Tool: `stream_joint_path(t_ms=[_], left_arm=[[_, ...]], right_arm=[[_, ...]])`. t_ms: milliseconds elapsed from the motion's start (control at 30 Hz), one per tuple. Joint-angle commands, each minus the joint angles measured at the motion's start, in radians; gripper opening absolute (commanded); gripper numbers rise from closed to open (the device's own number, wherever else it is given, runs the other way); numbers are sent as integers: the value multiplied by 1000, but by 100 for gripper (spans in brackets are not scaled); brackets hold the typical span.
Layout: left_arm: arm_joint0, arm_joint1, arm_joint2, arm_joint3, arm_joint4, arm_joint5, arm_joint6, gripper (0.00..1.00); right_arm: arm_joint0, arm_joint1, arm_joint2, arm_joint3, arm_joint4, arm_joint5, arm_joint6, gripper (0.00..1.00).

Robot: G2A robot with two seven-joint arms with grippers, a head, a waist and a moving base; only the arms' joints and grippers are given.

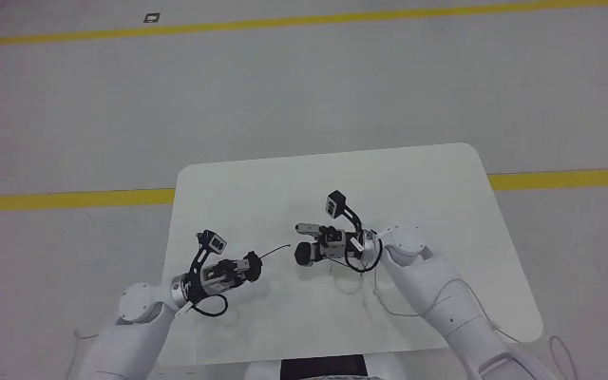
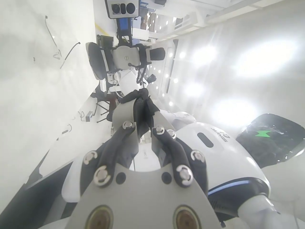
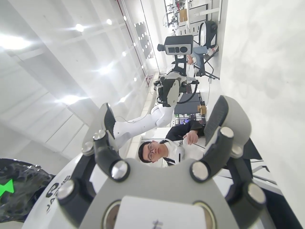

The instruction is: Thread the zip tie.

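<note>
Top view showed the left end effector (image 1: pixel 255 267) well above the white, round-cornered bench (image 1: pixel 427 180). A thin dark plastic zip tie (image 1: pixel 276 252) stuck out of its tip and pointed across at the right end effector (image 1: pixel 303 240). The two faced each other, near but apart, and the free end of the zip tie stopped just short of the right one. Left wrist view had the left fingers (image 2: pixel 125 113) pressed together at the tips. The strap was too thin to make out between them there, so I judged from above that they were clamped on the zip tie. Right wrist view showed the right fingers (image 3: pixel 215 120) spread wide with nothing between them.

The step in hand looked like the hand-over before threading, with one end pinched and the other offered to the empty end effector. No loop was formed, and I could not tell which end carried the locking head. Threading had not begun, so the task seemed at an early stage.

The next move would call for the right end effector to take in the free end and close on it squarely, without knocking the strap sideways. So slim a strap would likely flex and swing, so a slow, well-aligned approach seemed wise. After that, tail and head slot would need close lining up.
</note>
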Motion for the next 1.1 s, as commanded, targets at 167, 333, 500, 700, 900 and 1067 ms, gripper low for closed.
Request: stream_joint_path(t_ms=[167,333,500,700,900,1067], left_arm=[[0,0,0,0,0,0,0,0],[0,0,0,0,0,0,0,0],[0,0,0,0,0,0,0,0],[0,0,0,0,0,0,0,0],[0,0,0,0,0,0,0,0],[0,0,0,0,0,0,0,0]], right_arm=[[0,2,-14,12,8,-15,-5,41],[-1,2,-25,22,27,-22,-7,35],[0,1,-36,26,40,-34,-20,32],[3,2,-46,28,46,-40,-30,29],[2,5,-47,26,50,-47,-39,21],[-1,9,-43,21,56,-53,-40,18]])
